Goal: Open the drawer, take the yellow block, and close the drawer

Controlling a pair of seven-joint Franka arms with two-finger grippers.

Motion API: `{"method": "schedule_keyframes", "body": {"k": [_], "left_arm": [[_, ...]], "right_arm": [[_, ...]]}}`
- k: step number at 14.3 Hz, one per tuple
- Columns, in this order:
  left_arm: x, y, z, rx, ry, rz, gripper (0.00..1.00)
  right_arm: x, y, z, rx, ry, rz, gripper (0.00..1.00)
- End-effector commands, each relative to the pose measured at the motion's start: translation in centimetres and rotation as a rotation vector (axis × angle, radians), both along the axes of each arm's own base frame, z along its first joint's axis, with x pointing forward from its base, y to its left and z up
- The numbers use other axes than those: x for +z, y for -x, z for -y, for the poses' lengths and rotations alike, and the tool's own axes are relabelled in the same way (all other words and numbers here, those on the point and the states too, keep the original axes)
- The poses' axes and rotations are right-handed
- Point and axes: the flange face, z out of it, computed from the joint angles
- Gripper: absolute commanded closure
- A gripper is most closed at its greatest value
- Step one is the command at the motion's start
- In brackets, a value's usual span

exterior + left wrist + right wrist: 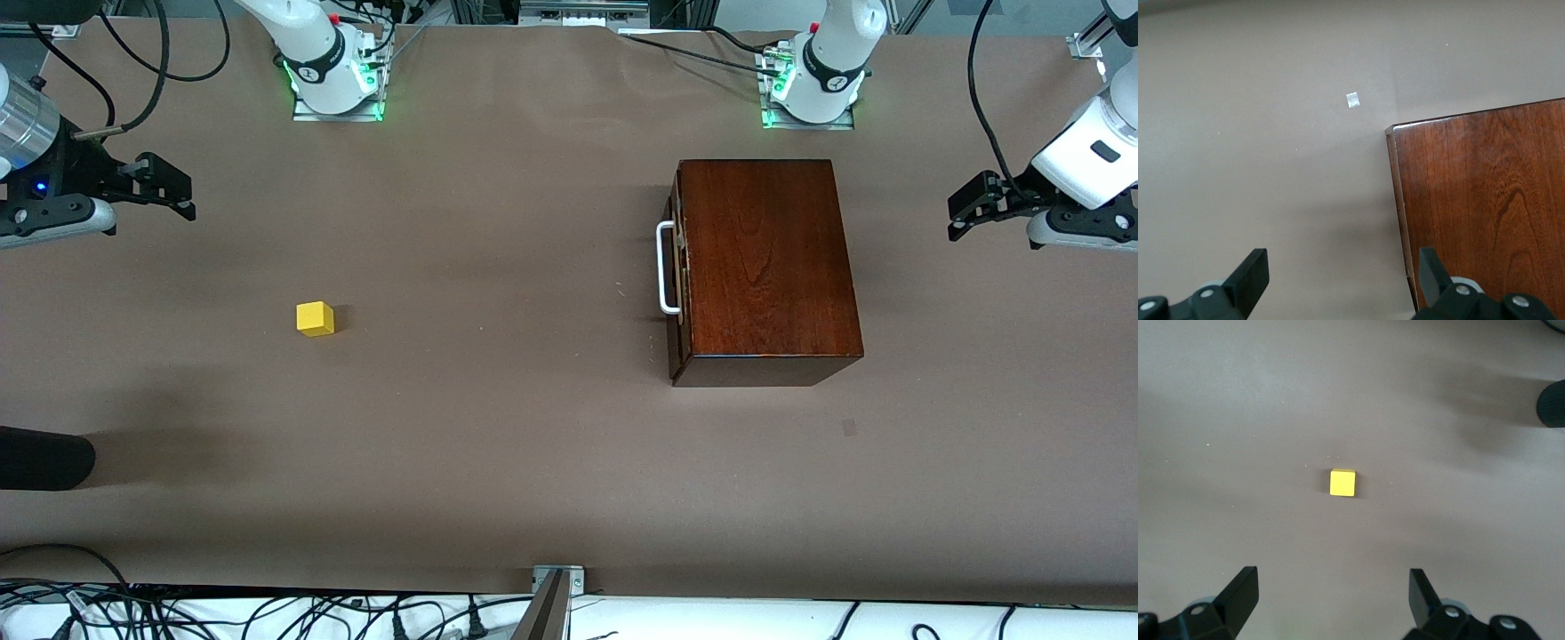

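Observation:
The yellow block [315,318] [1343,483] lies bare on the brown table toward the right arm's end, outside the wooden box [765,267] [1485,200]. The drawer [677,276] sits pushed in, and its white bar handle [665,267] faces the right arm's end. My right gripper [173,188] [1331,593] hangs open over the table edge at its own end, the block ahead of its fingers and apart from them. My left gripper [965,209] [1341,277] hangs open beside the box's closed back, holding nothing.
A black rounded object [44,458] [1551,403] pokes in at the right arm's end, nearer the front camera than the block. A small pale patch [849,428] [1353,99] marks the table near the box. Cables run along the table's edges.

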Motion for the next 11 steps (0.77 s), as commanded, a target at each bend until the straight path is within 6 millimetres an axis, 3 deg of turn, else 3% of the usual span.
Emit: {"method": "schedule_keyframes", "body": {"k": [1, 11], "left_arm": [[0.24, 0.98, -0.06, 0.015, 0.018, 0.016, 0.0], [0.28, 1.14, -0.06, 0.014, 0.019, 0.007, 0.0]], "right_arm": [[0.53, -0.39, -0.03, -0.016, 0.001, 0.005, 0.0], [0.6, -0.4, -0.03, -0.016, 0.001, 0.006, 0.0]]}}
